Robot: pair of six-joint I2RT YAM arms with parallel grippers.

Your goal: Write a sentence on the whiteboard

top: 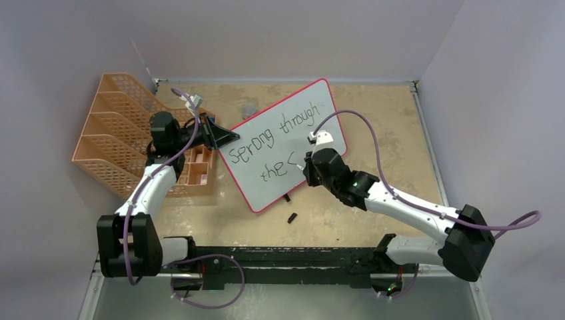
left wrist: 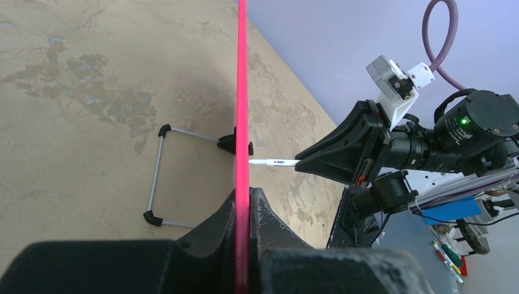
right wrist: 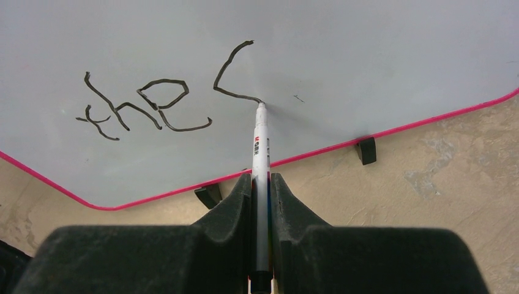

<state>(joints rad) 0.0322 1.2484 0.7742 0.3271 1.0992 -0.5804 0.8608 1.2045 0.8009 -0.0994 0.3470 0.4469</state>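
Note:
The whiteboard (top: pixel 286 143) stands tilted on the table, pale with a red-pink frame. The sentence (top: pixel 276 133) on it reads roughly "Sprong through" above "the" plus one curved stroke (right wrist: pixel 235 70). My left gripper (left wrist: pixel 249 199) is shut on the whiteboard's red-pink edge (left wrist: pixel 242 92) at its left corner (top: pixel 230 138). My right gripper (right wrist: pixel 262 184) is shut on a white marker (right wrist: pixel 261 147), whose tip touches the board at the end of the curved stroke. In the top view the right gripper (top: pixel 308 160) sits at the board's lower middle.
An orange mesh file rack (top: pixel 113 127) and a small orange compartment box (top: pixel 196 167) stand left of the board. Two small black pieces (top: pixel 292 217) lie on the tabletop below the board. The board's wire stand (left wrist: pixel 156 177) and black feet (right wrist: pixel 367 150) rest on the table.

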